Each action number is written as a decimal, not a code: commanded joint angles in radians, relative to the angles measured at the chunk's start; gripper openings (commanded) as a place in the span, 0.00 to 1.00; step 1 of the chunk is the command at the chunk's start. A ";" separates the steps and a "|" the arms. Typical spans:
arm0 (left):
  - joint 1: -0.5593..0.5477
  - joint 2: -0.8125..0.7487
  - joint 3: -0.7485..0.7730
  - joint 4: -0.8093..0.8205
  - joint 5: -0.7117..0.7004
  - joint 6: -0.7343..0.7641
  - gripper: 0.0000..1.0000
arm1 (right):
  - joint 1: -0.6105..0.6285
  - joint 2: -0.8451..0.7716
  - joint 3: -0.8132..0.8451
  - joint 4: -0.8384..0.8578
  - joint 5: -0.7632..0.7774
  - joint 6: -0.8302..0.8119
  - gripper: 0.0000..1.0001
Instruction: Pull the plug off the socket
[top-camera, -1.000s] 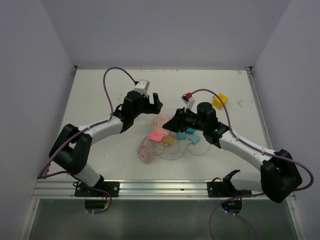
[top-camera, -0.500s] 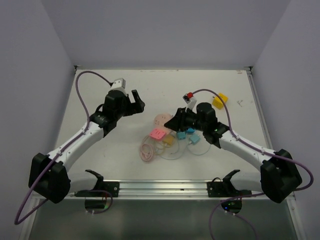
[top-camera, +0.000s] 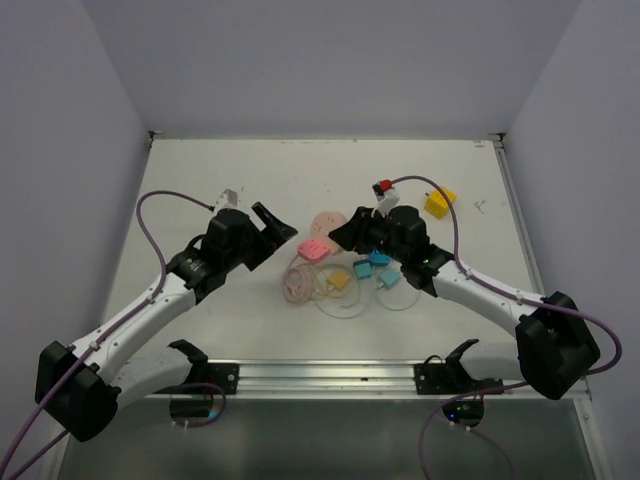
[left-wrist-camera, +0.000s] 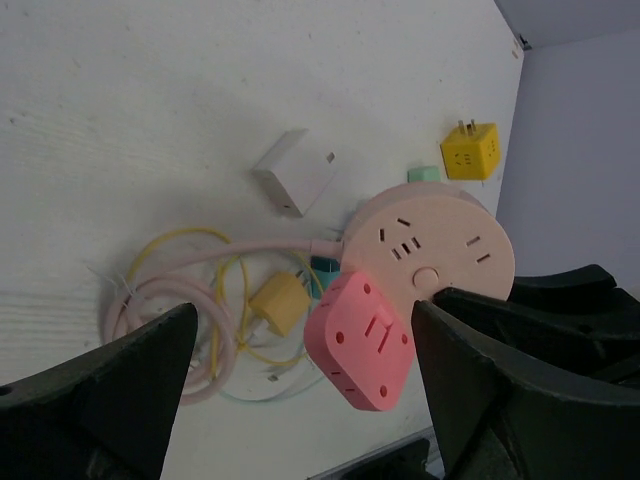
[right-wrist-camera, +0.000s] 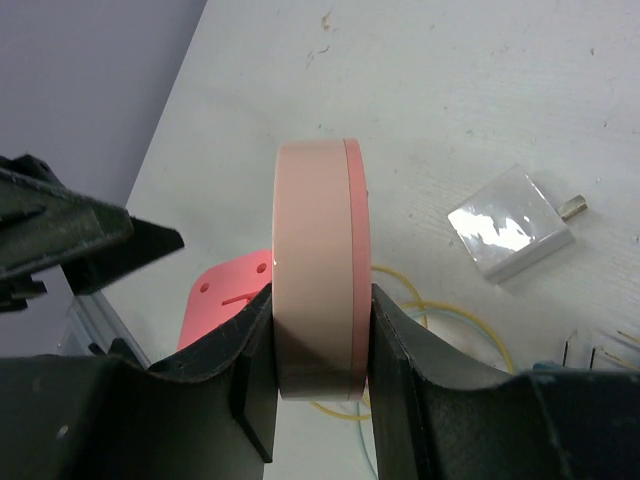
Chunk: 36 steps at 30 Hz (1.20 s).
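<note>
The round pale pink socket (right-wrist-camera: 315, 230) is held on edge above the table, with my right gripper (right-wrist-camera: 320, 325) shut across its two flat faces. A bright pink square plug (left-wrist-camera: 360, 342) sits against the socket's (left-wrist-camera: 440, 245) face and hangs off it. In the right wrist view only part of the plug (right-wrist-camera: 215, 300) shows, behind the left finger. My left gripper (left-wrist-camera: 303, 350) is open, its fingers still short of the plug, touching neither side. From above, the plug (top-camera: 313, 249) lies between the left gripper (top-camera: 278, 228) and the right gripper (top-camera: 345, 232).
The socket's pink cord and yellow cables lie coiled (top-camera: 300, 285) on the table with a small yellow plug (top-camera: 340, 281) and teal plugs (top-camera: 372, 265). A white adapter (left-wrist-camera: 295, 172) and a yellow cube adapter (top-camera: 438, 202) lie farther back. Walls close in both sides.
My left gripper swung away to the left, then came back toward the plug but is still short of it. The right gripper moved the socket and plug slightly back.
</note>
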 joint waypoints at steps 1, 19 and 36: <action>-0.041 -0.003 -0.030 0.076 -0.009 -0.163 0.89 | 0.021 0.011 0.018 0.172 0.121 0.054 0.00; -0.138 0.126 -0.011 0.219 -0.062 -0.265 0.51 | 0.110 0.039 -0.047 0.327 0.253 0.163 0.00; -0.144 0.077 -0.034 0.180 -0.091 -0.333 0.00 | 0.159 0.039 -0.125 0.279 0.440 0.101 0.00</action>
